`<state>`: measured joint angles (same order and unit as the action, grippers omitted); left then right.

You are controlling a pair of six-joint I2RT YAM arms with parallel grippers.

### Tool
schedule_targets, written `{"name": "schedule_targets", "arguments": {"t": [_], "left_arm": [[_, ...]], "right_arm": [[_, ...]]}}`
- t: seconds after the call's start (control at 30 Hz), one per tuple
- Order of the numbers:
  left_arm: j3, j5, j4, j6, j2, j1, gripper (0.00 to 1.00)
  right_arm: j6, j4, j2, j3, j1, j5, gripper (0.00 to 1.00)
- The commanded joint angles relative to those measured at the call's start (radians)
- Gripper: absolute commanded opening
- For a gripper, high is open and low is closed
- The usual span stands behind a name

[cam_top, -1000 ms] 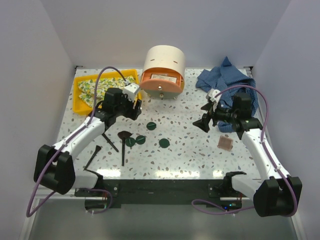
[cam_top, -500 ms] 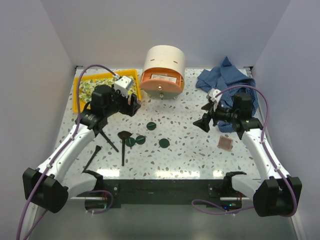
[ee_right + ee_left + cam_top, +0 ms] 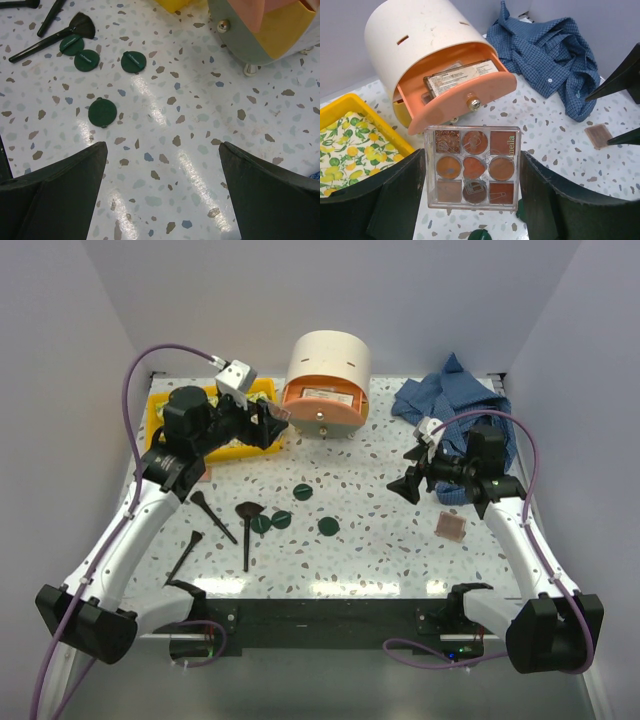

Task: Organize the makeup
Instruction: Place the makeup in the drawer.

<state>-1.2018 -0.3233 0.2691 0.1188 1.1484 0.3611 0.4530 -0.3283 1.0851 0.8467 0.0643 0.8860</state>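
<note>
Left wrist view shows the left hand (image 3: 472, 200) gripping a clear nine-pan palette (image 3: 472, 167) between its fingers at lower centre of the frame, with the open orange drawer (image 3: 457, 100) above it. In the top view, brushes (image 3: 215, 518) and green discs (image 3: 303, 491) lie on the worktop (image 3: 380, 550) below that hand. At centre right the right hand (image 3: 407, 482) gapes empty, and a small pink-brown palette (image 3: 452, 527) lies just to its lower right.
</note>
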Motion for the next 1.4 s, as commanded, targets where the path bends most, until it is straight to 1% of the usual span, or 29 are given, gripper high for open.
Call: {"name": "schedule_targets", "arguments": {"t": [0.0, 0.37, 0.83, 1.03, 1.37], "left_arm": [[-0.08, -0.062, -0.045, 0.061, 0.03, -0.005, 0.17], [-0.194, -0.108, -0.113, 0.157, 0.141, -0.004, 0.16], [-0.294, -0.105, -0.194, 0.278, 0.264, -0.004, 0.16], [-0.326, -0.094, -0.205, 0.309, 0.316, -0.002, 0.15], [-0.369, -0.065, -0.215, 0.318, 0.387, 0.016, 0.15]], "right_arm": [[0.003, 0.026, -0.024, 0.0, -0.004, 0.034, 0.99], [0.003, 0.025, -0.025, 0.0, -0.006, 0.036, 0.99], [0.004, 0.021, -0.028, 0.002, -0.006, 0.036, 0.99], [0.007, 0.018, -0.027, 0.005, -0.008, 0.036, 0.99], [0.009, 0.015, -0.027, 0.006, -0.008, 0.039, 0.99]]}}
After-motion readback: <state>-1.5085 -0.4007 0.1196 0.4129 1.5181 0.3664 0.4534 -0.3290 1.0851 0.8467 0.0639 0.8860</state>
